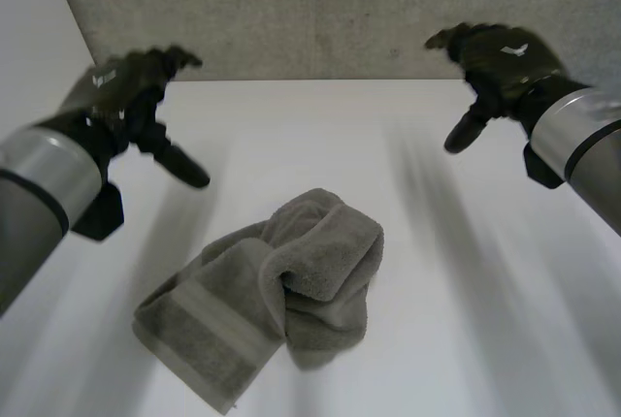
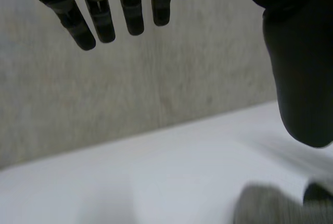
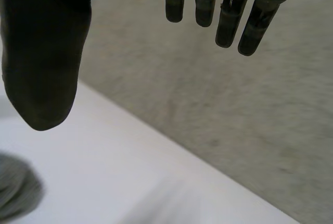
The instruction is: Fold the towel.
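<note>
Hard to read: the towel is bunched, so I cannot tell which edge or corner lies under the heaped part.
Cut off: in the left wrist view a grey scrap of towel is clipped by the frame just past the thumb; the right wrist view clips another scrap the same way.
Towel look: grey terry, crumpled, with a rolled hump at its 1 o'clock end and a flatter end with a woven band at 7 o'clock.
Towel place: on the white tabletop, toward 6 o'clock of its middle, with neither hand touching it.
Left robot hand: raised at 10 o'clock from the towel, well apart from it; fingers straight, thumb spread, holding nothing.
Right robot hand: raised at 2 o'clock from the towel, well apart; fingers straight, thumb spread, empty.
Backdrop: I see a grey wall at 12 o'clock.
</note>
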{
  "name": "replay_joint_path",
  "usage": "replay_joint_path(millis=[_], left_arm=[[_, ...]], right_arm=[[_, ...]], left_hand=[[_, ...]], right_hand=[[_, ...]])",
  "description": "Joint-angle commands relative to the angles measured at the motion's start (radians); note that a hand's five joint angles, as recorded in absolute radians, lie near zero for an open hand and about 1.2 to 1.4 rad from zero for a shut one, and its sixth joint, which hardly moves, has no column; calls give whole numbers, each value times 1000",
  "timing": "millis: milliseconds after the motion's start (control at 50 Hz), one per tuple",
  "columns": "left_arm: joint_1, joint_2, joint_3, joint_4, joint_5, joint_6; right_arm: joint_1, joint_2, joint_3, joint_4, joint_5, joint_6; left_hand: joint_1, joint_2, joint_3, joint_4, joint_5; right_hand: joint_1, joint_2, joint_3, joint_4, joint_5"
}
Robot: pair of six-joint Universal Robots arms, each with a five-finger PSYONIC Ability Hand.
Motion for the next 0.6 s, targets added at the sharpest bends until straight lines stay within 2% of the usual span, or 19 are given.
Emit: replay_joint_path(millis=[20, 100, 180, 220, 400, 440, 460, 480, 500, 520, 540, 560, 600], left_arm=[[74, 3, -202, 22, 0, 52], [107, -3, -332, 70, 13, 103], [90, -6, -386, 93, 30, 109], [46, -11, -409, 104, 56, 106], [-39, -120, -406, 140, 69, 108], [-51, -193, -397, 168, 64, 114], [-51, -193, -397, 168, 64, 114], [-51, -227, -391, 182, 63, 115], [-51, -254, -380, 199, 59, 115], [-51, -255, -380, 199, 59, 115], [-51, -279, -368, 215, 56, 115], [-51, -279, -368, 216, 56, 115], [-53, -311, -331, 249, 24, 117]], right_arm=[[11, 111, -40, 94, -177, -152], [18, 201, -84, 137, -259, -216], [37, 252, -117, 155, -310, -244], [54, 307, -153, 180, -357, -270], [101, 464, -253, 278, -370, -394], [117, 509, -275, 315, -367, -466], [117, 510, -275, 315, -367, -466], [126, 526, -276, 327, -365, -497], [136, 540, -279, 339, -364, -520], [137, 540, -279, 340, -364, -520], [149, 551, -284, 349, -364, -540], [149, 551, -284, 349, -364, -540], [160, 550, -310, 349, -361, -537]], left_hand=[[-52, -44, -34, -41, -195], [-43, -35, -25, -32, -187], [-43, -35, -25, -32, -187], [-46, -38, -28, -35, -189], [-49, -41, -31, -38, -192], [-37, -29, -19, -26, -181], [-37, -29, -19, -26, -181], [33, 41, 50, 44, -111], [205, 213, 223, 216, 61], [207, 215, 224, 218, 63], [439, 447, 457, 450, 296], [441, 449, 459, 453, 298], [1102, 1110, 1119, 1113, 958]], right_hand=[[-51, -77, -68, -77, -52], [-51, -77, -68, -77, -52], [-51, -77, -68, -77, -52], [-51, -77, -68, -77, -52], [74, 48, 56, 47, 73], [228, 203, 211, 202, 228], [229, 204, 212, 203, 228], [313, 288, 296, 287, 313], [442, 417, 425, 416, 441], [443, 418, 426, 417, 443], [685, 659, 668, 659, 684], [687, 662, 670, 661, 686], [1168, 1143, 1151, 1142, 1168]])
